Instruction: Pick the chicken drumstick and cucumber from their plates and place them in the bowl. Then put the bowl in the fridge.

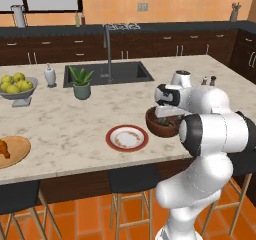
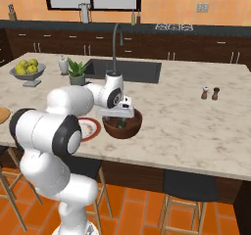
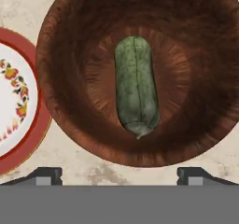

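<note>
The dark green cucumber [image 3: 135,92] lies at the bottom of the reddish-brown bowl [image 3: 65,55], which stands near the counter's front edge [image 1: 156,127] [image 2: 128,129]. My gripper [image 3: 119,174] hovers just above the bowl [image 1: 167,116] [image 2: 117,117], open and holding nothing. Left of the bowl sits the red-rimmed white plate [image 1: 127,137] [image 3: 14,106], bare. Far to the left the orange-brown chicken drumstick [image 1: 4,148] rests on the tan wooden plate [image 1: 17,151]. The fridge is out of view.
A grey bowl of yellow fruit [image 1: 17,86], a soap dispenser [image 1: 49,75] and a potted plant [image 1: 81,83] stand at the back left by the sink [image 1: 107,73]. Salt and pepper shakers [image 2: 210,93] stand to the right. Stools [image 1: 132,179] are tucked under the counter edge.
</note>
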